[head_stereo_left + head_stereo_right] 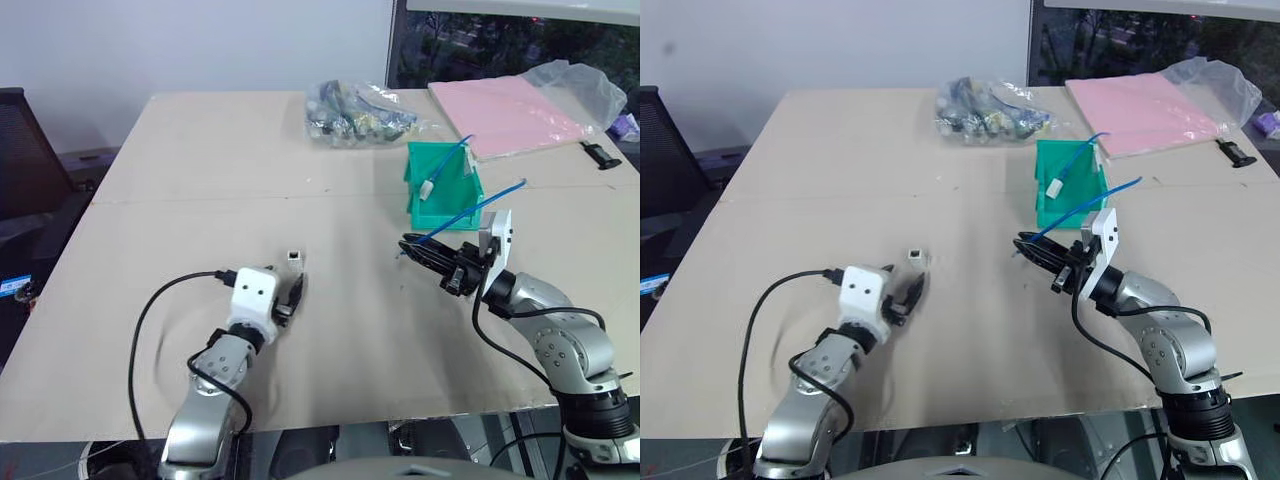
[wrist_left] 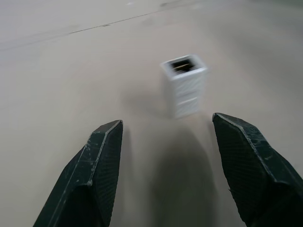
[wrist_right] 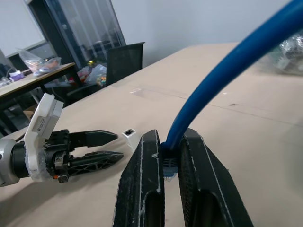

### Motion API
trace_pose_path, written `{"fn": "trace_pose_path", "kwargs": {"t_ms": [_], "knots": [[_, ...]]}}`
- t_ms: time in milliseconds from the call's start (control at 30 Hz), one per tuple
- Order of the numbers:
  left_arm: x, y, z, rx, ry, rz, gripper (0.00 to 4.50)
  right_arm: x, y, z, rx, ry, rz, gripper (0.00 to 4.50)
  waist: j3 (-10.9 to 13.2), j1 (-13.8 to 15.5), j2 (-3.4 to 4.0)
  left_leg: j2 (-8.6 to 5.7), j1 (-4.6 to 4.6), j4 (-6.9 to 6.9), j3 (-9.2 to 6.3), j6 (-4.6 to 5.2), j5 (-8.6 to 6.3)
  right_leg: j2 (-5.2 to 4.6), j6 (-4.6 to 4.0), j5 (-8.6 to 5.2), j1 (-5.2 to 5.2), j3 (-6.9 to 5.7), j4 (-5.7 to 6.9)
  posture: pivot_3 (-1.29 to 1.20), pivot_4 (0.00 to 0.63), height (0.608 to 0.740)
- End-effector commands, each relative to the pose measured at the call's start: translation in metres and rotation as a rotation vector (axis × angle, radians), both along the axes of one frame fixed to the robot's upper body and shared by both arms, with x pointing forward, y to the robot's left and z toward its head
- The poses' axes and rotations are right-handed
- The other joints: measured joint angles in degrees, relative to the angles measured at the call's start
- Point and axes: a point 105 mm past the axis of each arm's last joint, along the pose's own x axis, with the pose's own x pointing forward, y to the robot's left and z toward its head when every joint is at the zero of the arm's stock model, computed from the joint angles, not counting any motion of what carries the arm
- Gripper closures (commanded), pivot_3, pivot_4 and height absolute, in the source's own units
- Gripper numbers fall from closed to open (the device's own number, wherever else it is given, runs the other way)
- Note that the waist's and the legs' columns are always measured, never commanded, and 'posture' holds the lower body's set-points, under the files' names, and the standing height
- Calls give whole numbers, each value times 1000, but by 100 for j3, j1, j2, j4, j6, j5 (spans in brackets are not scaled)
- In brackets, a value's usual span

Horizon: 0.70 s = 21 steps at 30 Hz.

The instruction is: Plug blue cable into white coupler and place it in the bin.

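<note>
My right gripper (image 3: 171, 163) is clamped on the thin light-blue flexible cable (image 1: 470, 212) near its plug. Left gripper (image 2: 165, 146) gapes just short of the tiny white plastic cube coupler (image 2: 184, 85), upright on the table. It looks light and tippy; I'd pinch its side walls.

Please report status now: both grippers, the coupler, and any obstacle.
Left gripper open, just short of white coupler, upright on table. Right gripper shut on blue cable. Nothing between them.

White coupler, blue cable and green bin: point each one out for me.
white coupler (image 2: 184, 84), left wrist view, its side face.
blue cable (image 3: 222, 75), right wrist view, mid-cord.
green bin (image 1: 425, 165), left eye view, back wall.
</note>
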Motion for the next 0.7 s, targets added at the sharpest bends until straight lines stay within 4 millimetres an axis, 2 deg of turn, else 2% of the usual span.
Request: {"fn": "trace_pose_path", "kwargs": {"t_ms": [33, 233, 367, 400, 433, 500, 533, 567, 667, 700], "knots": [[13, -2, 6, 6, -50, 19, 1396, -4, 1, 12, 9, -48, -9, 4500, 0, 5, 0, 0, -1, 0, -4, 0, 0, 0, 0, 0, 0, -4, 0, 0, 150, 740], [25, -13, -1, 24, -56, 6, 1396, -5, 2, 11, 2, -43, -17, 4500, 0, 4, 0, -2, -3, 0, -7, 0, 0, -1, 1, 0, 1, -5, -1, 0, 150, 740], [26, -12, -2, 22, -62, 11, 1396, -3, 2, 11, -4, -44, -23, 4500, 0, 7, 0, -2, -2, 1, -6, 0, 0, -4, 1, 1, 1, -4, 0, 0, 150, 740], [26, -12, -3, 25, -64, 11, 1944, -3, 2, 11, -5, -44, -23, 4500, 0, 7, 0, -2, -2, 1, -6, 0, 0, -4, 1, 1, 1, -5, 0, 0, 150, 740], [27, -11, -3, 29, -67, 12, 2210, -2, 2, 11, -5, -44, -23, 4500, 0, 6, 0, -2, -2, 1, -7, 0, 0, -4, 1, 1, 1, -5, 0, 0, 150, 740], [27, -8, -5, 22, -64, 26, 3115, -2, 2, 11, -11, -47, -21, 4500, 0, 7, 0, -2, -1, 1, -8, 0, 0, -5, 0, 1, 1, -6, 1, 0, 150, 740], [27, -7, -5, 20, -62, 27, 3708, -2, 2, 11, -14, -49, -20, 4500, 0, 6, 0, -2, -1, 1, -8, 0, 0, -5, 0, 1, 1, -6, 1, 0, 150, 740], [27, -7, -6, 21, -60, 23, 3978, -1, 2, 11, -15, -49, -20, 4500, 0, 5, 0, -2, -1, 1, -8, 0, 0, -5, 0, 1, 1, -6, 1, 0, 150, 740], [29, -12, -8, 18, -60, -31, 3942, 0, 4, 11, -25, -56, -17, 4500, 0, 9, 1, -2, 0, 1, -8, 0, 0, -5, 0, 1, 1, -6, 2, 0, 150, 740], [29, -21, -8, 3, -55, -94, 3942, 0, 4, 10, -36, -62, -10, 4500, -1, 14, 2, -2, 0, 1, -8, 0, 0, -5, 0, 1, 1, -7, 2, 0, 150, 740]]}}
